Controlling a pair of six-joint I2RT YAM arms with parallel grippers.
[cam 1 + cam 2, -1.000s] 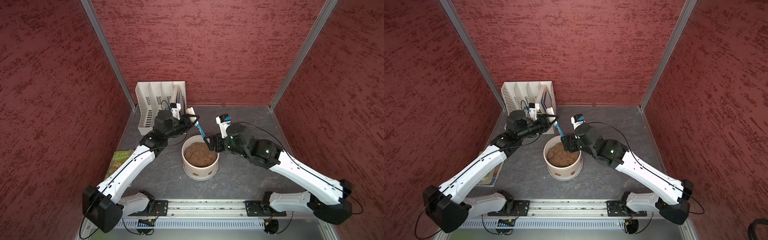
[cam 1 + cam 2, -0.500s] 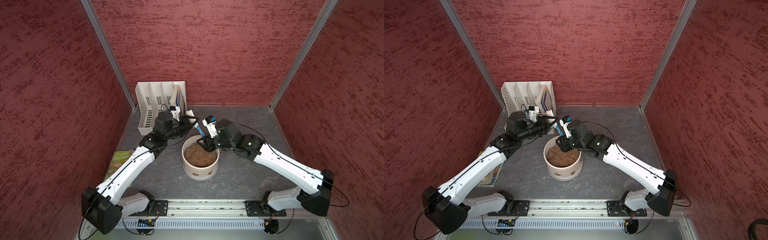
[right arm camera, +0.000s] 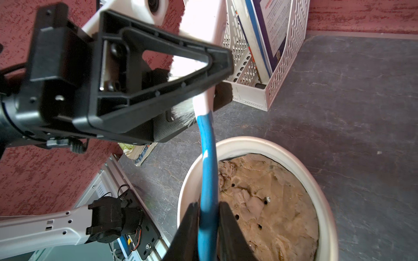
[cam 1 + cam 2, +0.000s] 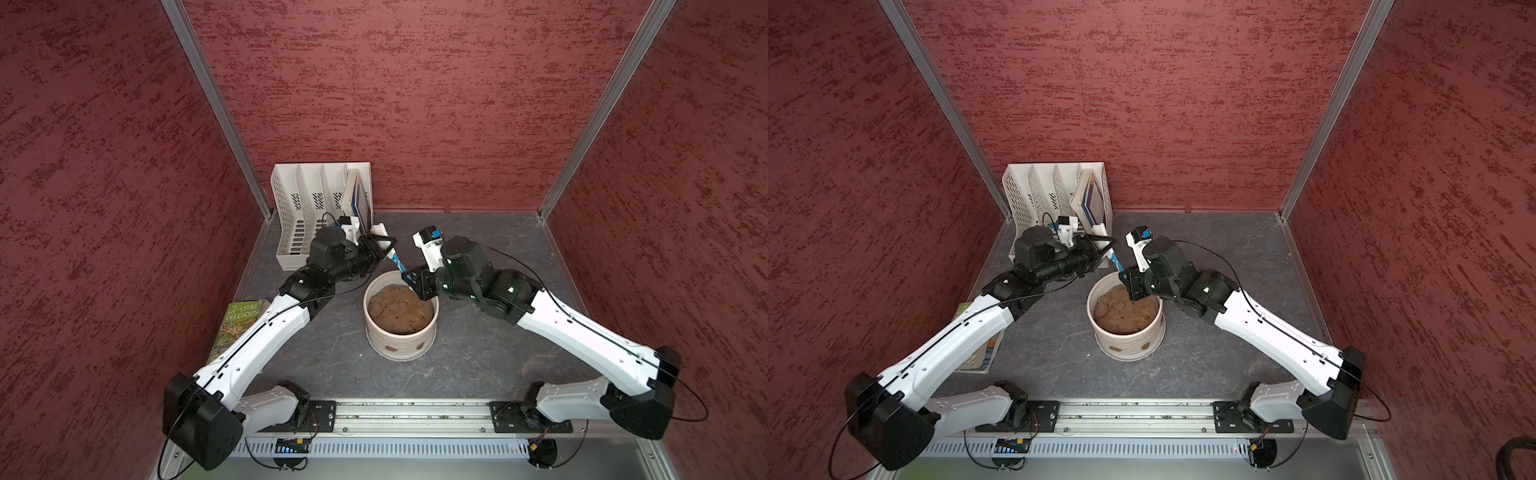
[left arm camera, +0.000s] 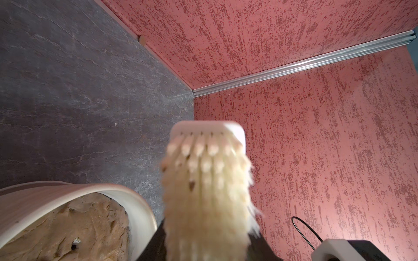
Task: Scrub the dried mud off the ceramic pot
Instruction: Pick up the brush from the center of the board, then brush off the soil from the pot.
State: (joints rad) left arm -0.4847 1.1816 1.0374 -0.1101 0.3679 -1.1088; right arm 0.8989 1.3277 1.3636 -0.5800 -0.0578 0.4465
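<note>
Right wrist view | right gripper clamped on blue-and-white bristle brush handle | left gripper grips its neck | cream ribbed ceramic pot upright below | reddish-brown dried mud flakes on outer wall

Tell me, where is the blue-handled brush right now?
In a top view the brush is over the far rim of the ceramic pot, near the file rack, held by the left gripper at its neck and the right gripper on its handle.

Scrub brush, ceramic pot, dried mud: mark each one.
scrub brush [image 3: 207, 171], right wrist view, on its blue handle.
ceramic pot [image 4: 406, 351], in a top view, on the front outer wall.
dried mud [image 4: 390, 348], in a top view, on one wall patch.
</note>
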